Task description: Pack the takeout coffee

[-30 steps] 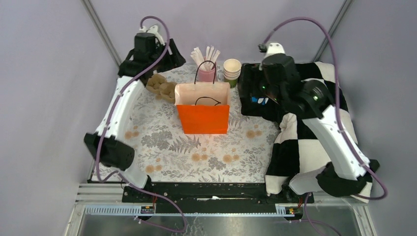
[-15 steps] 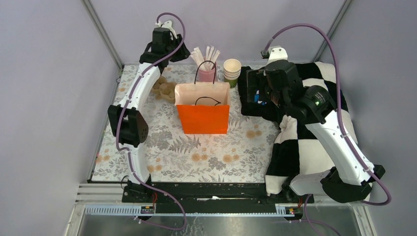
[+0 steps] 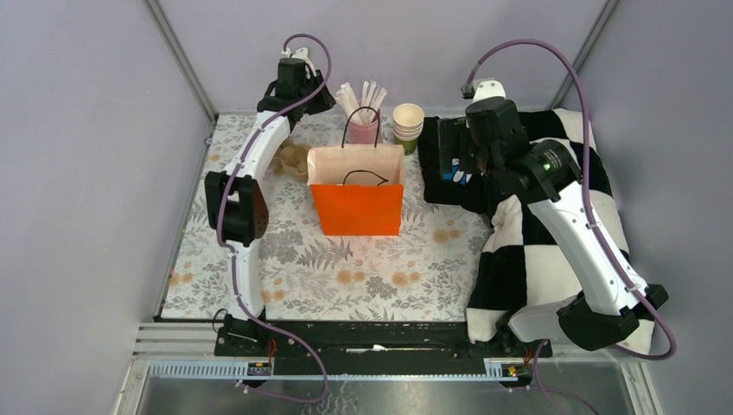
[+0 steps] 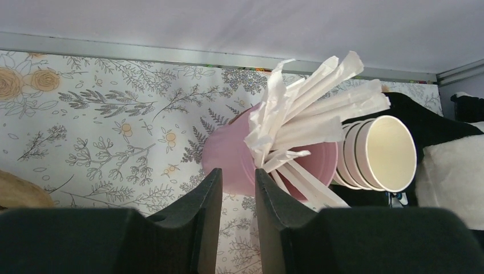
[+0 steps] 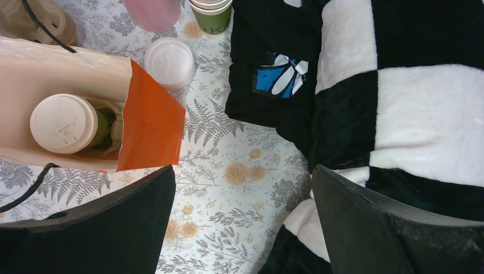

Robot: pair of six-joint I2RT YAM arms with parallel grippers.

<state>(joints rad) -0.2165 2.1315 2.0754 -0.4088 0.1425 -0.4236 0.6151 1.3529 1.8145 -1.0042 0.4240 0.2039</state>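
The takeout coffee (image 5: 64, 123) stands inside the orange paper bag (image 3: 356, 207). In the right wrist view it shows as a white lid with a strip of green cup side beside it. My right gripper (image 5: 242, 188) hangs wide open over the flowered cloth just right of the bag, holding nothing. My left gripper (image 4: 238, 174) is at the back of the table, behind the bag. Its jaws stand a narrow gap apart with the pink cup's side and tablecloth showing between them. It points at the pink cup of white sticks (image 4: 234, 157).
A stack of mostly white cups (image 4: 385, 153) stands right of the pink cup. A loose white lid (image 5: 169, 61) lies on the cloth behind the bag. A brown cardboard carrier (image 3: 290, 157) sits left of the bag. A black-and-white checked blanket (image 3: 553, 233) covers the right side.
My left arm has come down near the back edge, and its jaws have narrowed. The right gripper has opened slightly wider and shifted a little to the right.
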